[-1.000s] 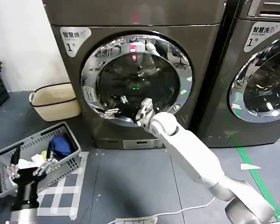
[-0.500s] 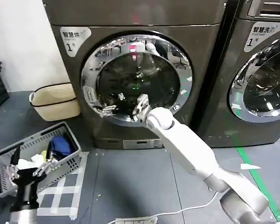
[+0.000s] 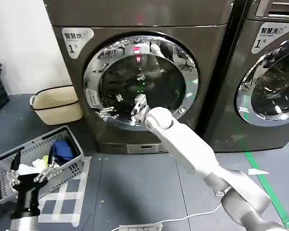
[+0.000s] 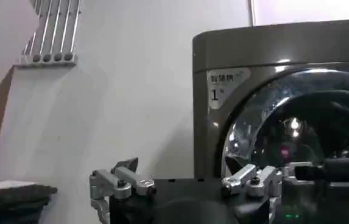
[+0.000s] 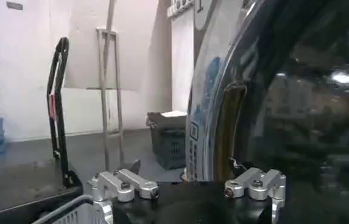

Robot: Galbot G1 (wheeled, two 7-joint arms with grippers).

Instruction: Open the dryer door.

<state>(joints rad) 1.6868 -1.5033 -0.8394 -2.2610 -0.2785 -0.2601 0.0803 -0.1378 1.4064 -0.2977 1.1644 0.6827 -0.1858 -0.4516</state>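
I have the right gripper [image 3: 137, 107] reaching up to the dryer door [image 3: 141, 82], centre of the head view, its fingers spread apart against the lower glass, grasping nothing. The door sits flush in the dryer [image 3: 135, 29], closed. My left gripper [image 3: 26, 172] hangs at lower left, fingers splayed open, above the laundry basket [image 3: 2, 163].

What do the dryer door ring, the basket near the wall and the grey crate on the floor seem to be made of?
Dryer door ring: likely chromed plastic or polished metal; it mirrors the room brightly.
Basket: probably woven fabric or rope, matte cream with a dark trim line; soft rounded sides.
Grey crate: likely moulded plastic, with a regular perforated grid wall and a dull finish.
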